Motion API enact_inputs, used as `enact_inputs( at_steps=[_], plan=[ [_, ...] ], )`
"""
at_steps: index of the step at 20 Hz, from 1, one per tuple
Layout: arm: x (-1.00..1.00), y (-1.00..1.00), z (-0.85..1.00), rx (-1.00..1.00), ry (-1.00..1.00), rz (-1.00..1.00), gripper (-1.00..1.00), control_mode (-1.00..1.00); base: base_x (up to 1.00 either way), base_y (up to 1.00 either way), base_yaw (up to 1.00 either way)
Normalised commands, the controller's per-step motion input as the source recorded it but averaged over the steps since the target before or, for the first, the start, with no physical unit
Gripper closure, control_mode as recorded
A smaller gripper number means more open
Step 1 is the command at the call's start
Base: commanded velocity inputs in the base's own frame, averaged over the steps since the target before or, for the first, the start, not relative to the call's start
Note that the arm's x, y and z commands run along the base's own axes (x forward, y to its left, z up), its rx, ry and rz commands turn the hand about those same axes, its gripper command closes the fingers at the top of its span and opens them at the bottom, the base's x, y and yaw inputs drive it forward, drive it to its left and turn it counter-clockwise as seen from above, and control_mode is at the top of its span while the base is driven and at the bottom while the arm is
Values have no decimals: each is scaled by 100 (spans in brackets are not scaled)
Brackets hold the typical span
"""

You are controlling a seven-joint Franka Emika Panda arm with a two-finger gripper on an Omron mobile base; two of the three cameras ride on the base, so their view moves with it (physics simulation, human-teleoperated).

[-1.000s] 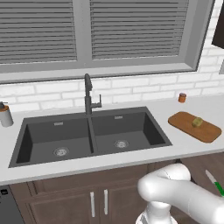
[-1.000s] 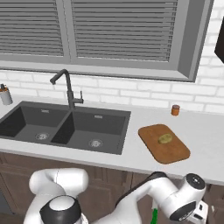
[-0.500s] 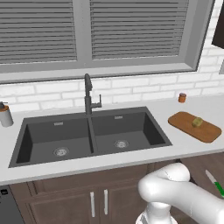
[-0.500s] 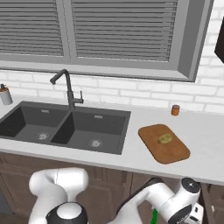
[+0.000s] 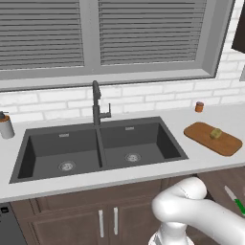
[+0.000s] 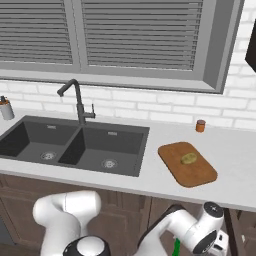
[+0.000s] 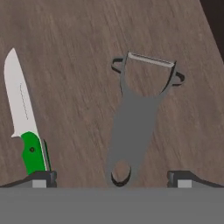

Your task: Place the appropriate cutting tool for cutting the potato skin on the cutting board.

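In the hand view a grey Y-shaped peeler [image 7: 135, 118] lies on a dark wooden surface, blade end away from me. My gripper [image 7: 113, 178] is open, and its fingertips [image 7: 43, 178] stand on either side of the peeler's handle end without touching it. A knife [image 7: 24, 122] with a green handle lies to the left of the peeler, and the same knife [image 5: 235, 199] shows low on the right in the left base view. The brown cutting board [image 6: 200, 175] [image 5: 203, 131] lies on the counter right of the sink, with the small yellowish-green potato [image 6: 188, 158] [image 5: 216, 133] on it.
A dark double sink [image 5: 100, 148] with a tall faucet [image 5: 96, 103] takes up the counter's middle. A small orange-brown jar [image 6: 200, 125] stands by the brick wall behind the board. A soap dispenser [image 5: 5, 125] stands at the far left. My arm reaches down below the counter edge.
In the right base view the wrist has shifted slightly left and down. The board, potato and the rest of the counter are unchanged.
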Motion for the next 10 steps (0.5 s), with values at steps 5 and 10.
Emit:
enact_inputs(
  at_steps=[5, 10],
  plan=[
    [0, 0, -40, 0, 3, -1, -100, -100, 0, 0, 0],
    [0, 0, -31, 0, 2, 0, -100, -100, 0, 0, 0]
  ],
)
